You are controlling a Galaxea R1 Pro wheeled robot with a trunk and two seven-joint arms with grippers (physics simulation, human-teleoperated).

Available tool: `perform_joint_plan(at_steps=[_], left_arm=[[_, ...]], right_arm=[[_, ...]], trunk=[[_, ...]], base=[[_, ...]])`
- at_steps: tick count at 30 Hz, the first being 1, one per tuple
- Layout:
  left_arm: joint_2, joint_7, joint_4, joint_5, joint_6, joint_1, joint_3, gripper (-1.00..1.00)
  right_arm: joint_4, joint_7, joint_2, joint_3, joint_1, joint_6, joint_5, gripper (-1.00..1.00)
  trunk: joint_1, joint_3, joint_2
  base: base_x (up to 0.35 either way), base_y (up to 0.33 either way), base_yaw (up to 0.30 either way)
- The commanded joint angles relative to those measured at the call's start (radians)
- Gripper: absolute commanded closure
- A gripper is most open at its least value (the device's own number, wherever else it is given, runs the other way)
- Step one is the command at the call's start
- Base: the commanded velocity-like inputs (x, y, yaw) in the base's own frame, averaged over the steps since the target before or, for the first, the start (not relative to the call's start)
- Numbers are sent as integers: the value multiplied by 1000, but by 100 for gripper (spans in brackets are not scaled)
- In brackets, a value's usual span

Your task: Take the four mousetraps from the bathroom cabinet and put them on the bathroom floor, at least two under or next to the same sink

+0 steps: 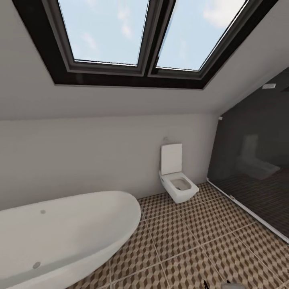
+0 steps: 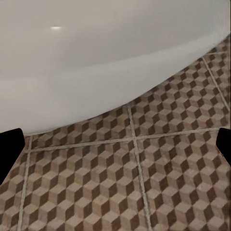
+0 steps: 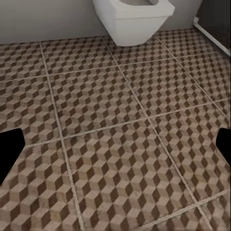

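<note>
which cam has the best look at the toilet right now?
Head view: the whole toilet shows, raised lid and open bowl, against the back wall between the bathtub and the dark glass shower screen. The right wrist view catches its bowl front, cropped at the frame edge. The left wrist view looks at tub and floor tiles.

Sloped white ceiling carries a dark-framed double skylight (image 1: 148, 36) showing sky. White bathtub (image 1: 60, 237) stands near left. Wall-hung toilet (image 1: 176, 182) sits far centre. Dark glass shower enclosure (image 1: 257, 168) occupies right. Cube-patterned tile floor (image 1: 192, 245) throughout.
</note>
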Motion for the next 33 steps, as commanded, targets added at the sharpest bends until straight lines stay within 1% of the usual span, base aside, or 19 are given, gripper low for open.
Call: perform_joint_plan(at_steps=[1,33], left_arm=[[0,-3,4,8,-6,-1,-1,-100],[0,-3,4,8,-6,-1,-1,-100]], right_arm=[[4,1,0,8,-1,-5,-8,-100],[4,1,0,8,-1,-5,-8,-100]], trunk=[[0,0,-1],[0,14,-1]], base=[[0,0,-280],[0,0,-280]])
